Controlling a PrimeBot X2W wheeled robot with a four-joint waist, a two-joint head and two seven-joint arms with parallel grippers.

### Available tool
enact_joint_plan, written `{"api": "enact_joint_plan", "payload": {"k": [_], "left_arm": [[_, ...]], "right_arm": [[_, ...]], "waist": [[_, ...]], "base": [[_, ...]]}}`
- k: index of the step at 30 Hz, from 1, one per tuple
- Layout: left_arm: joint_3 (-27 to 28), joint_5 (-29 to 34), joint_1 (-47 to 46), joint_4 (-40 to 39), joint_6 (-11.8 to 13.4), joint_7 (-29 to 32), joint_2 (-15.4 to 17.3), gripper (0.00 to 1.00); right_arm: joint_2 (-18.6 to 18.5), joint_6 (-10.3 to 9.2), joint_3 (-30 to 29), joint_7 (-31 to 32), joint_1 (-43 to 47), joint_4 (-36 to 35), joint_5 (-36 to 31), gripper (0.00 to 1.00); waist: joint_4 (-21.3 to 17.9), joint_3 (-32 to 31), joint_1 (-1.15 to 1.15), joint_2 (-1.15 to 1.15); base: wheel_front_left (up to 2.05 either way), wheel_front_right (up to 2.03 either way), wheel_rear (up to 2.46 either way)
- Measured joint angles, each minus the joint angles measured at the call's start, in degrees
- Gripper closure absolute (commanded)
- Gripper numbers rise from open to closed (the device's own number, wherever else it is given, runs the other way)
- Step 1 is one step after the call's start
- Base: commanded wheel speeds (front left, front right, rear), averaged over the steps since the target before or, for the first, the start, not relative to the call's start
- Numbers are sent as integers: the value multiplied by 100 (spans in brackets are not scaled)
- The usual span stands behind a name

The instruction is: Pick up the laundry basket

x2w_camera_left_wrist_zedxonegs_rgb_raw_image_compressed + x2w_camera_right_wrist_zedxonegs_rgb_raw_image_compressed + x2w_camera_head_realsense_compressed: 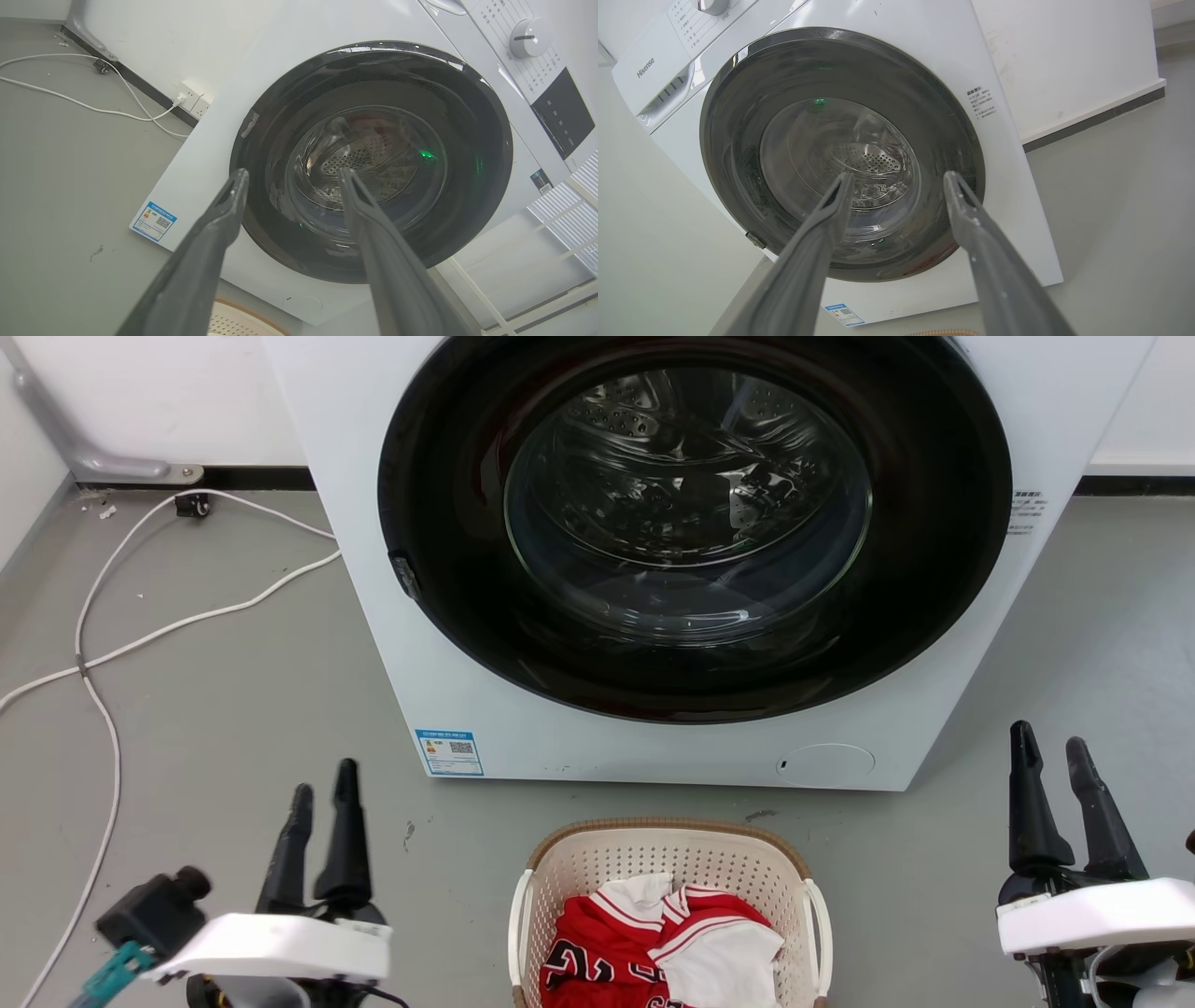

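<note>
The laundry basket [667, 859], cream perforated plastic with a brown rim and white side handles, stands on the floor at the bottom centre of the head view, holding red and white clothes [653, 943]. A slice of its rim shows in the left wrist view [243, 315] and the right wrist view [943, 332]. My left gripper [324, 779] is open, well left of the basket. My right gripper [1050, 739] is open, well right of it. In both wrist views, the left gripper [292, 173] and the right gripper [900, 176] hold nothing.
A white washing machine [485, 691] with a dark round door stands right behind the basket. White cables [103, 663] trail over the grey floor at the left. A wall socket [192, 100] sits beside the machine.
</note>
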Motion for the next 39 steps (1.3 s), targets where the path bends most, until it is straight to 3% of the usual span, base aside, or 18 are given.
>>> {"api": "enact_joint_plan", "payload": {"k": [6, 14, 31, 39], "left_arm": [[-398, 961, 17, -112, 94, -94, 2, 0], [-731, 1751, 29, -256, 231, -220, 2, 0], [-1216, 2770, 144, -237, 355, -447, 120, 0], [-1319, 3187, 182, -23, 532, -549, 189, 0]], "right_arm": [[0, 0, 49, -89, 23, -96, -554, 0], [-2, 0, 271, -223, 76, -183, -1095, 0], [-4, 1, 140, -453, 218, 51, -2022, 0], [-7, 1, 96, -552, 299, 283, -2351, 0]], "waist": [[-6, 18, 0, 0], [-6, 32, 0, 0], [-19, 34, 0, 0], [-28, 33, 0, 0]], "base": [[0, 0, 0], [0, 0, 0], [0, 0, 0], [0, 0, 0]]}}
